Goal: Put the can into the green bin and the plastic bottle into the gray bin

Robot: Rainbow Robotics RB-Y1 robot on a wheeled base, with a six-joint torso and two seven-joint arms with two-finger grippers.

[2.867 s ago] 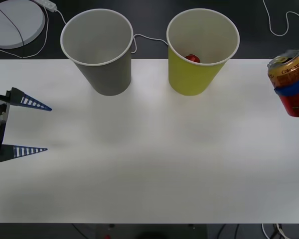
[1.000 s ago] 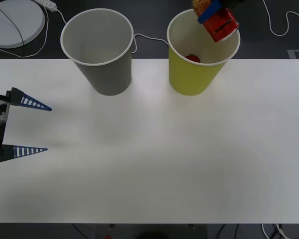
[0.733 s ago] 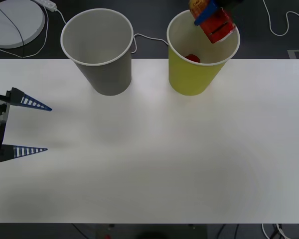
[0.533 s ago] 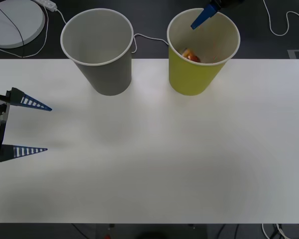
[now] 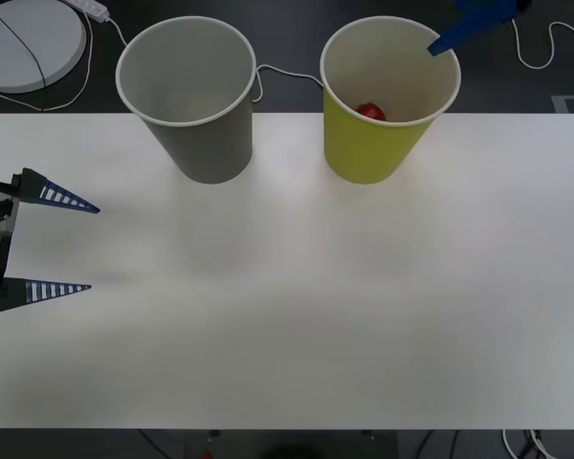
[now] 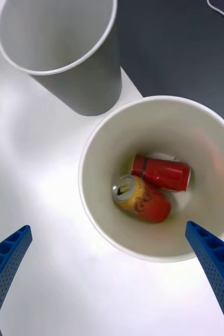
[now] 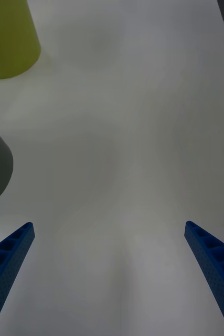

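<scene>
With the can (image 6: 141,198) lying inside the green bin (image 6: 98,210), the right gripper (image 6: 112,273) hovers above, jaws spread and empty; the next move calls for finding the plastic bottle.

Both hands (image 5: 46,245) (image 6: 112,283) spread wide

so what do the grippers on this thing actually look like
Both have two long blue fingers that taper to points. On the left gripper, blue ribbing stripes the fingers, which join a black and grey mount with dark cables. The right gripper has hollow cells running along its fingers.
</scene>
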